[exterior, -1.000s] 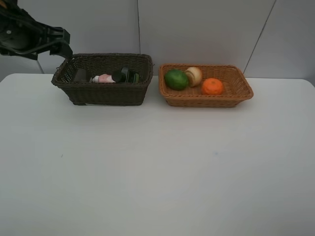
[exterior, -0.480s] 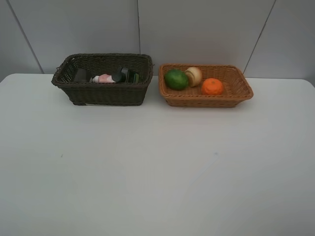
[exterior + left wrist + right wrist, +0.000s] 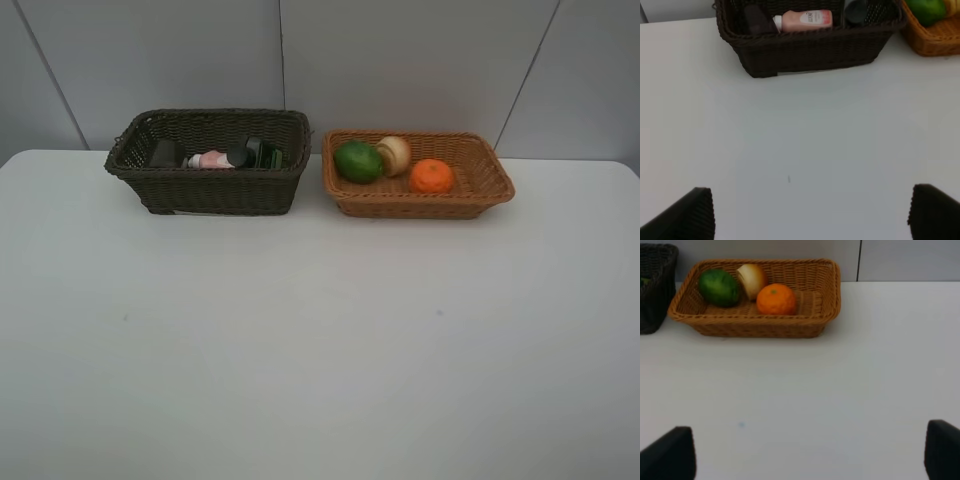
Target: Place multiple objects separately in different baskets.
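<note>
Sorting looks finished: nothing lies loose on the table [image 3: 320,350].

Ahead of the left claw [image 3: 810,212], jaws wide and empty, the dark basket [image 3: 210,185] holds the pink bottle [image 3: 805,20], green bottle [image 3: 258,153] and a dark cup [image 3: 164,154]. Ahead of the right claw [image 3: 810,455], likewise open, the tan basket [image 3: 760,325] holds lime [image 3: 717,287], orange [image 3: 776,299] and pale fruit [image 3: 751,279]. Nothing blocks either.
</note>
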`<state>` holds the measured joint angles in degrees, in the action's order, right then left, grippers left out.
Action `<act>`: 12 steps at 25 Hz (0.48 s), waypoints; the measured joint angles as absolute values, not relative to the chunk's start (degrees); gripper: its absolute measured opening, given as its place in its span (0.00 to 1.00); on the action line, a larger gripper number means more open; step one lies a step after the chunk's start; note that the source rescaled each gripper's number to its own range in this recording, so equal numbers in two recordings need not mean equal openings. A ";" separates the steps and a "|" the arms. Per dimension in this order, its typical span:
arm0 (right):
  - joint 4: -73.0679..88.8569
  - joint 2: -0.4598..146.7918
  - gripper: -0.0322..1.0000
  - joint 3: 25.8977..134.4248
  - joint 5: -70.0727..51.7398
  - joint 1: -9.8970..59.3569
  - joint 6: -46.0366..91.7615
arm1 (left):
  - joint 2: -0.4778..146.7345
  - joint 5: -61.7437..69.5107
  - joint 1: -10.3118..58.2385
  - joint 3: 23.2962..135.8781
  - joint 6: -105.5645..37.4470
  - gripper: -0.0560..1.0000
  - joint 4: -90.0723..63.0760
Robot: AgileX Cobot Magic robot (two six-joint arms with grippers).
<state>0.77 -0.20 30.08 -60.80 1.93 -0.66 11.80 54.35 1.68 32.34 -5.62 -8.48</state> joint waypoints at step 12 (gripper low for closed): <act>0.77 -0.20 0.98 30.08 -60.80 1.93 -0.66 | 0.25 60.84 1.68 29.27 -7.25 1.00 -6.64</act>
<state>0.77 -0.20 30.08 -60.80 1.93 -0.66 0.25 60.84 1.68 29.27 -7.25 -6.64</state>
